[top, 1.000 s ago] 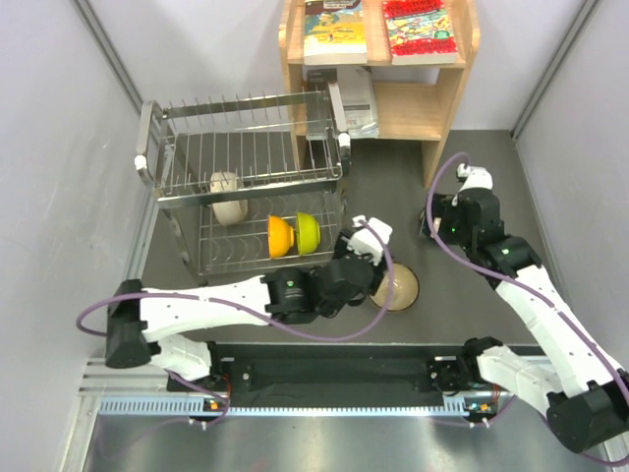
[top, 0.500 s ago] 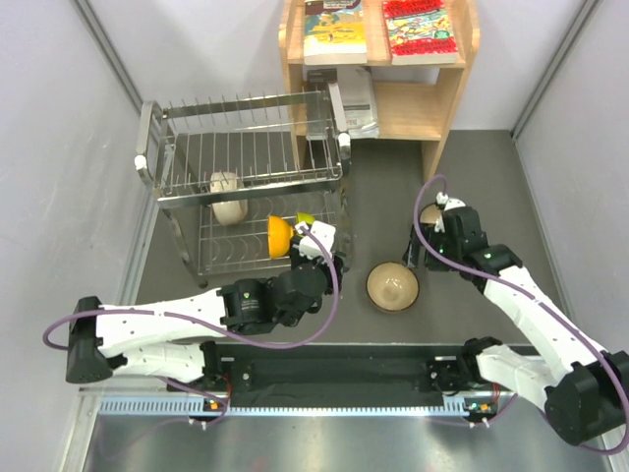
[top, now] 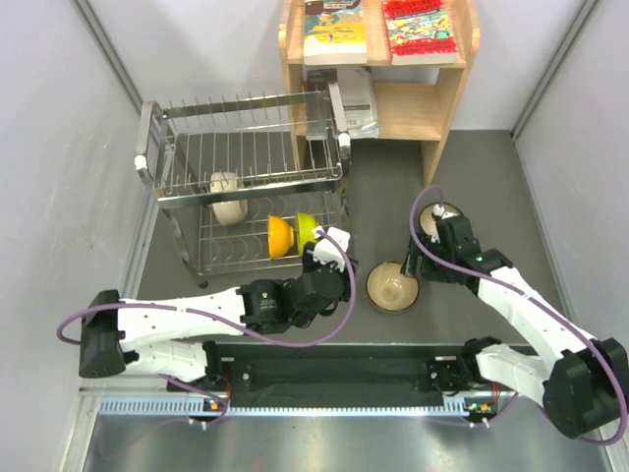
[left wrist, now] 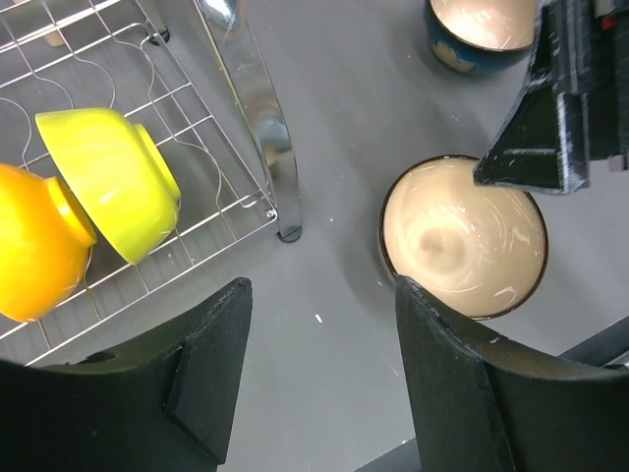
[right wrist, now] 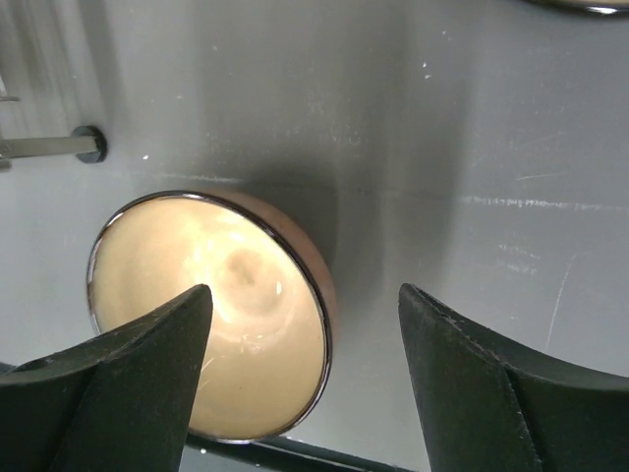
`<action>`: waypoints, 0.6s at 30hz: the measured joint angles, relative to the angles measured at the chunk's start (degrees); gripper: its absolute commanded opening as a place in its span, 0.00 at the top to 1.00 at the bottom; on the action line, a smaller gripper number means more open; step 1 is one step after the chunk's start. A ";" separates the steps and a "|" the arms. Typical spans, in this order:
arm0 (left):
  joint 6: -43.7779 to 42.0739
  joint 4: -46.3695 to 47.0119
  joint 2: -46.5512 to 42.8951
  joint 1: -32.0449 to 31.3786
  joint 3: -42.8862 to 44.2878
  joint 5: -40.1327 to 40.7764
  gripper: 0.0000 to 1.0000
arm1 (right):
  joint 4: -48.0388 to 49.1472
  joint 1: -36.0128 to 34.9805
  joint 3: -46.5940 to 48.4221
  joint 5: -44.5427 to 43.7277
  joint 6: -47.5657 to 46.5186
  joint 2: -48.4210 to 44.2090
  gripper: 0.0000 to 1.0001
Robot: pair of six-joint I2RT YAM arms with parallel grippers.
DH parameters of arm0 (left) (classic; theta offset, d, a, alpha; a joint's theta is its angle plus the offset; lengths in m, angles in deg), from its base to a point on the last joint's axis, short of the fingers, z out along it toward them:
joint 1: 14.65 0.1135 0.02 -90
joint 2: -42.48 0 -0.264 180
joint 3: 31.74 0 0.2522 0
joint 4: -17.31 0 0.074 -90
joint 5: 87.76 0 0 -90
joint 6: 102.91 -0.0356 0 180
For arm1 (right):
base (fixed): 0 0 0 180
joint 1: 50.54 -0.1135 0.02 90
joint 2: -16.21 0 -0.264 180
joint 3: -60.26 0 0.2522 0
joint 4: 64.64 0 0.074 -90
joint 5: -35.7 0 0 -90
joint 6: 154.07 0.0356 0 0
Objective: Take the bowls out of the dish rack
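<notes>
The steel dish rack (top: 246, 162) holds the cream-white bowl (top: 228, 197), the orange bowl (top: 280, 236) and the yellow-green bowl (top: 308, 229) on edge. The last two also show in the left wrist view, orange (left wrist: 34, 251) and yellow-green (left wrist: 113, 177). The pinkish-brown bowl (top: 393, 287) stands upright on the table. The teal-blue bowl (top: 439, 212) stands behind it, partly hidden by my right arm. My left gripper (top: 334, 258) (left wrist: 322, 295) is open and empty between the rack's foot and the brown bowl (left wrist: 462, 236). My right gripper (top: 415, 262) (right wrist: 305, 295) is open, its jaws astride the brown bowl's (right wrist: 216, 305) right rim.
A wooden bookshelf (top: 432, 108) with books stands at the back, right of the rack. The rack's corner post and foot (left wrist: 285, 231) stand just left of the brown bowl. Grey walls close in both sides.
My left gripper has left the brown bowl and drawn back towards the rack's right corner. My right gripper has come down from the teal bowl to the brown bowl's rim.
</notes>
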 measured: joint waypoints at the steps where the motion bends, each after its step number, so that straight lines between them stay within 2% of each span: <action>1: 0.04 0.00 0.00 0.00 0.00 0.02 0.35 | 0.09 -0.02 -0.09 0.00 0.07 0.37 0.25; 5: 0.55 -0.22 0.00 0.00 0.00 0.07 0.35 | 1.73 -0.33 -0.70 -0.17 0.70 3.65 0.31; 9: 1.40 -0.42 -0.17 0.00 -0.22 0.28 0.35 | 2.43 -0.98 -1.31 -1.22 1.33 6.25 0.48; 12: 1.99 -0.46 -0.46 0.00 -0.35 0.46 0.35 | 2.86 -1.60 -1.44 -2.38 1.95 6.84 0.51; 14: 2.21 -0.46 -0.55 0.00 -0.35 0.52 0.35 | 2.91 -1.75 -1.51 -3.04 2.10 6.86 0.63; 18: 2.58 -0.72 -0.55 0.00 -0.35 0.68 0.35 | 3.08 -2.49 -1.51 -3.80 2.43 6.78 0.77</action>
